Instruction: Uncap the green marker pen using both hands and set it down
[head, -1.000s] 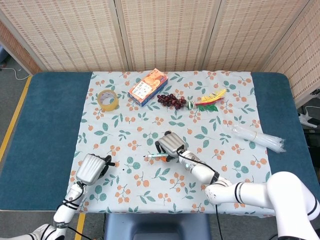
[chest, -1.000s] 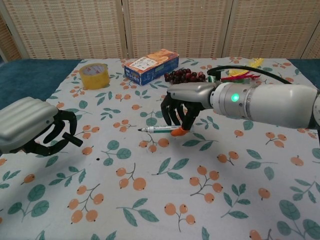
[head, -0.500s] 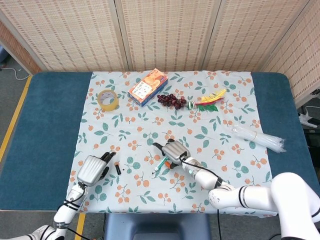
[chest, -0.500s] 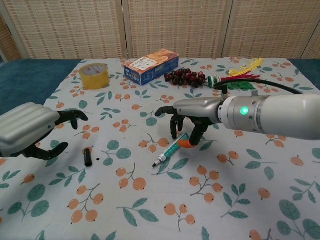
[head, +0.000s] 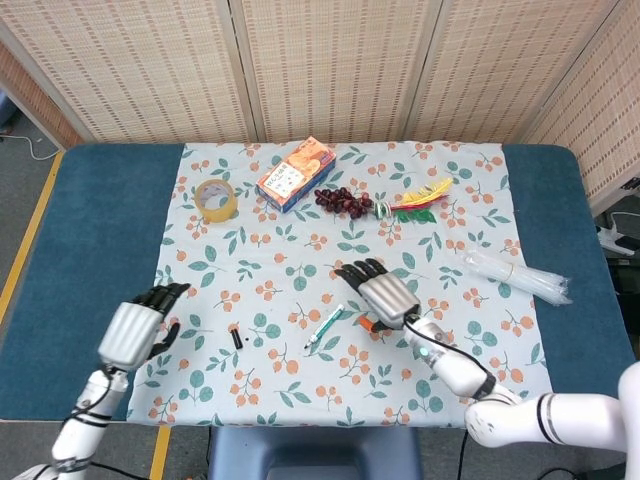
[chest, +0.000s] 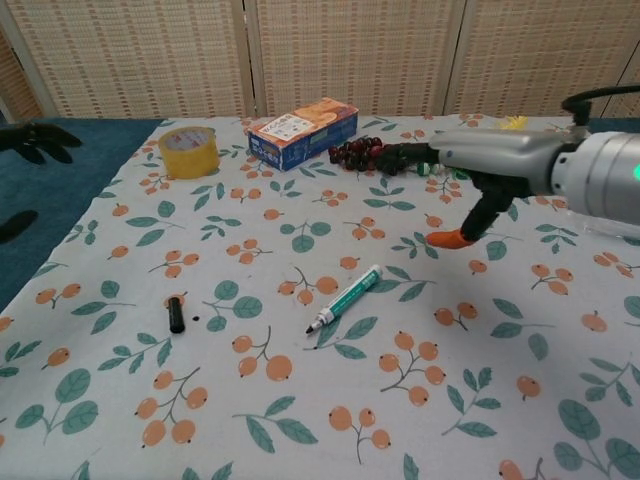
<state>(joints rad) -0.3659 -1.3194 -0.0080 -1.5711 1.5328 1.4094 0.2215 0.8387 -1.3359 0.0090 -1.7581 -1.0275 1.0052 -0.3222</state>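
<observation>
1. The green marker (head: 324, 326) (chest: 346, 298) lies uncapped on the flowered cloth (head: 270, 270) (chest: 300, 400) near the front middle of the tabletop (head: 90, 230), its dark tip pointing to the near left.
2. Its small black cap (head: 235, 337) (chest: 176, 313) lies by itself on the cloth, well to the left of the marker and apart from it.
3. The right robot hand (head: 381, 292) (chest: 470, 175) hovers just right of the marker, fingers spread, holding nothing.
4. The left robot hand (head: 135, 325) is raised over the left edge of the cloth, fingers spread and empty; only its dark fingertips (chest: 35, 138) show in the chest view.
5. Along the far side sit a roll of yellow tape (head: 216, 200) (chest: 187, 151), an orange and blue box (head: 295, 174) (chest: 302, 131), a bunch of dark grapes (head: 343, 201) (chest: 365, 153) and some coloured feathers (head: 418, 199).
6. A clear plastic bundle (head: 515, 274) lies at the right side of the cloth.
</observation>
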